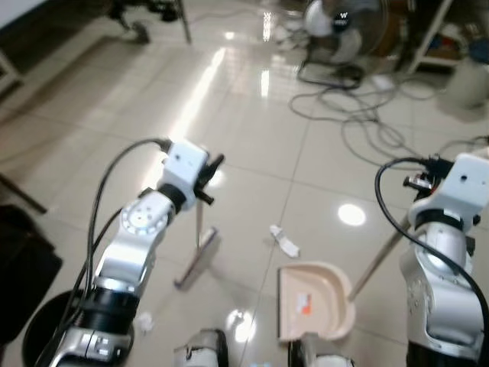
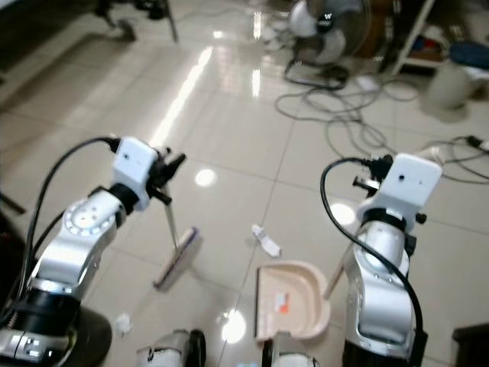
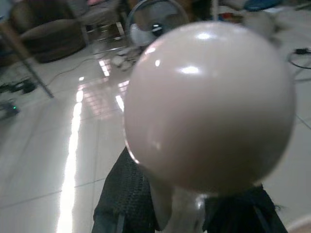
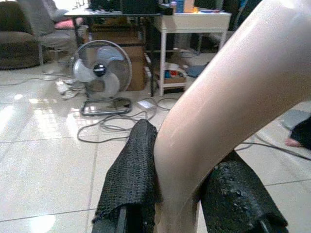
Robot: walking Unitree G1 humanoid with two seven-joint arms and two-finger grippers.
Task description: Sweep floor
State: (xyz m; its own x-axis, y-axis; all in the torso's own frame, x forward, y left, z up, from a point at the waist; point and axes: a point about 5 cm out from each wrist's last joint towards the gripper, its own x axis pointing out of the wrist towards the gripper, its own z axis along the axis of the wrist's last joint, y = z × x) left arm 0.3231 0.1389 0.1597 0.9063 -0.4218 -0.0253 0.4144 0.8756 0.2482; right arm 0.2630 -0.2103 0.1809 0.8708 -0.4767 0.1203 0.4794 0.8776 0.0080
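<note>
My left gripper (image 1: pixel 208 180) is shut on the thin handle of a broom, whose head (image 1: pixel 195 257) rests on the tiled floor before me. In the left wrist view the handle's round cream knob (image 3: pixel 209 104) sits above the black fingers (image 3: pixel 125 194). My right gripper (image 4: pixel 180 165) is shut on the cream dustpan handle (image 4: pixel 228 92). The dustpan (image 1: pixel 315 303) lies flat on the floor, with its handle slanting up to the right arm. A white scrap (image 1: pixel 285 241) lies between the broom head and the dustpan. A smaller scrap (image 1: pixel 144 323) lies near my left foot.
A standing fan (image 1: pixel 340 27) and loose cables (image 1: pixel 359 115) spread over the floor ahead to the right. A black bin (image 1: pixel 42 332) stands at my lower left, beside a dark bulky object (image 1: pixel 19 267). A white table (image 4: pixel 194 22) and shelves stand behind the fan.
</note>
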